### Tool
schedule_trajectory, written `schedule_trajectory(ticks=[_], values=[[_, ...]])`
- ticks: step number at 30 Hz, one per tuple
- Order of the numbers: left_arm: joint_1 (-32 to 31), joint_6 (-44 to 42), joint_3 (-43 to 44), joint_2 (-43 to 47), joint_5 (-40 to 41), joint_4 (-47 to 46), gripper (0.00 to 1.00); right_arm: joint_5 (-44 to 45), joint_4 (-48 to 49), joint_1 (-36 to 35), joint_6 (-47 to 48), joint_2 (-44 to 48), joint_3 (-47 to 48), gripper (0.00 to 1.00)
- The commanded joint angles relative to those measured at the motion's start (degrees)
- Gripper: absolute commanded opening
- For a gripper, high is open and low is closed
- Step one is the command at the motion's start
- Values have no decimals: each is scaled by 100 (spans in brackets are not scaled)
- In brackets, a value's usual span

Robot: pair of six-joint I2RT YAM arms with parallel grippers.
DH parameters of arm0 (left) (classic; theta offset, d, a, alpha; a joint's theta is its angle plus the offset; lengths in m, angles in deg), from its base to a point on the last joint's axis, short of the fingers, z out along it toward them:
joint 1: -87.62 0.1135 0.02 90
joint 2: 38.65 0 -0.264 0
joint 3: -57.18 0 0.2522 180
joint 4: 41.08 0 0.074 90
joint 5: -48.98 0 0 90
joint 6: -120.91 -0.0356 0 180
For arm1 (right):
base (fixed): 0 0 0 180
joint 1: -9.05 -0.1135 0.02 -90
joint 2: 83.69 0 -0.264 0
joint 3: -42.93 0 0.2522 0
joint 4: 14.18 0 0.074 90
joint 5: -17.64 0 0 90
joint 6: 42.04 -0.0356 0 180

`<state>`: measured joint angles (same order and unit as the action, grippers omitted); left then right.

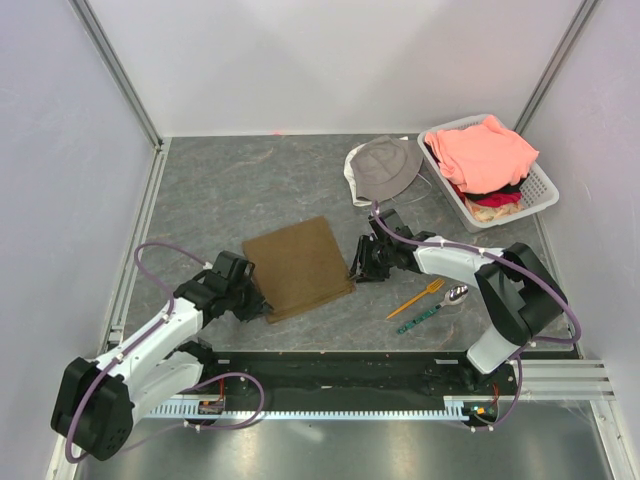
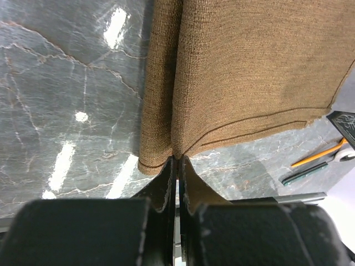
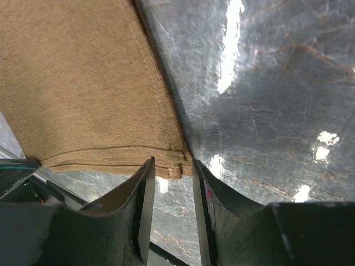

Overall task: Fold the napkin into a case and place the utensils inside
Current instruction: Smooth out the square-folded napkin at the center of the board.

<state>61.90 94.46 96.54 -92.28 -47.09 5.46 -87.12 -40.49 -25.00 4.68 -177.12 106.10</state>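
Two grip points govern this fold. The left gripper (image 2: 176,160) is closed tight on the hem of the soft brown square cloth napkin (image 1: 298,265), close to its near-left corner. The cloth puckers into a ridge where the tips pinch it. The napkin itself lies flat at the centre of the grey marbled table (image 1: 220,190). The right gripper (image 3: 172,169) stands part open, its jaws straddling the napkin's near-right corner with a gap showing, so I do not count that as a hold yet.

Procedure, as I judge it:
- Seat the right jaws fully on the corner before lifting anything.
- Raise both sides together and level (an uneven lift will skew the fold line).
- Carry the held edge over and lay it down square, so that the case comes out narrow and flat.

Surroundings: the thin orange plastic fork (image 1: 418,297) and the slim green-and-dark patterned utensil (image 1: 425,316) lie side by side to the right of the napkin, apart from it and close by the right arm. I would keep that arm's sweep off them. The grey fabric bucket hat (image 1: 388,165) and the white plastic basket (image 1: 510,213) of salmon-pink clothes (image 1: 485,150) sit at the far right, well apart from the fold path.
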Motion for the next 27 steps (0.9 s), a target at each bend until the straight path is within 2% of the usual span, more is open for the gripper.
schedule_trajectory(ticks=[1,13,27], values=[[23,26,-73,107,-105,-70,2,-44,236,-67,-198,149,-133,41],[23,44,-91,133,-132,-122,2,-369,657,-94,-470,-44,-282,39],[23,43,-126,177,-149,-140,2,-211,711,-94,-479,-123,-362,38]])
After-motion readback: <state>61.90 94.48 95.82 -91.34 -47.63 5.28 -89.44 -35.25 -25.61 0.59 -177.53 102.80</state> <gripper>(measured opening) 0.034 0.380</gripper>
